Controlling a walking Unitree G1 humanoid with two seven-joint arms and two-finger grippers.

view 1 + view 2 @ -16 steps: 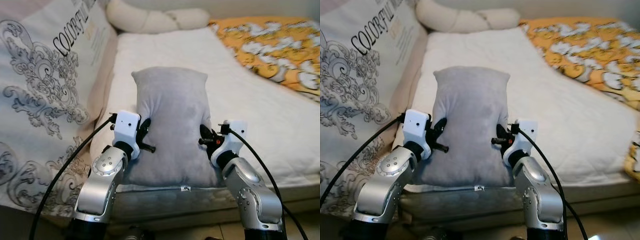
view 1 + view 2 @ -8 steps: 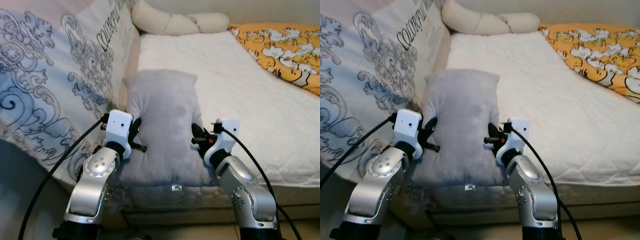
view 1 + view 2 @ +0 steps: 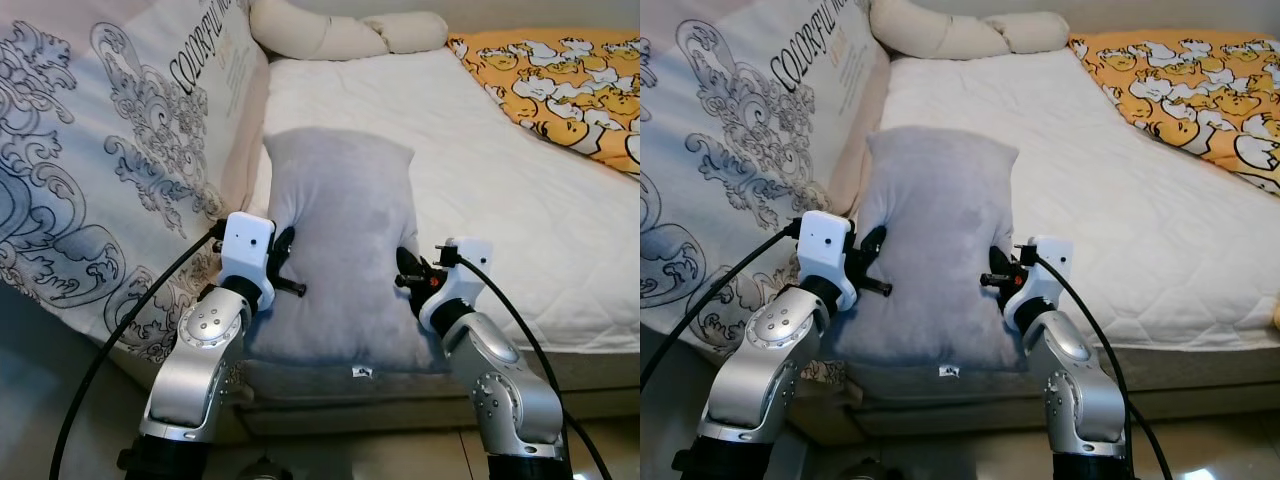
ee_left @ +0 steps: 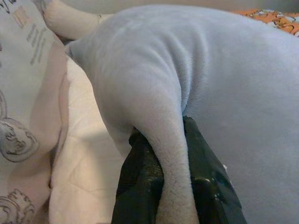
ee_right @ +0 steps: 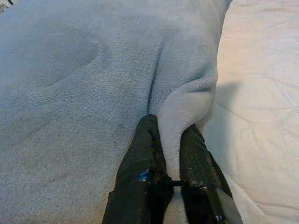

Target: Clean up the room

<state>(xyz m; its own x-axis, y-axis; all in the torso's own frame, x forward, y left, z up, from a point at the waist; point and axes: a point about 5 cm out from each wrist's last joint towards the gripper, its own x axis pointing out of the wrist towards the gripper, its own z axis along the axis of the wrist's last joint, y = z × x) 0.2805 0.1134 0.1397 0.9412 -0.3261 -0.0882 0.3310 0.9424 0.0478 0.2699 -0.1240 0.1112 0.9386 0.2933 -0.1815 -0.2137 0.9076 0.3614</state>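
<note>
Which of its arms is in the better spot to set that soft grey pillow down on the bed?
Neither alone: the left gripper and right gripper each pinch a side edge of the soft grey pillow, so both likely lower it together.

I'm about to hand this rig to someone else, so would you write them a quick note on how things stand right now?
Left gripper: fingers shut on a fold at the left edge of the grey pillow.
Right gripper: fingers shut on a fold at the pillow's right edge.
Pillow: held between both arms over the near part of the white mattress, its near end at the bed's front edge; whether it rests on the bed I cannot tell.
Nearby: patterned cover on the left, cream bolster at the head, yellow quilt on the right.
Done: pillow gripped.
Left: place it, release.
</note>
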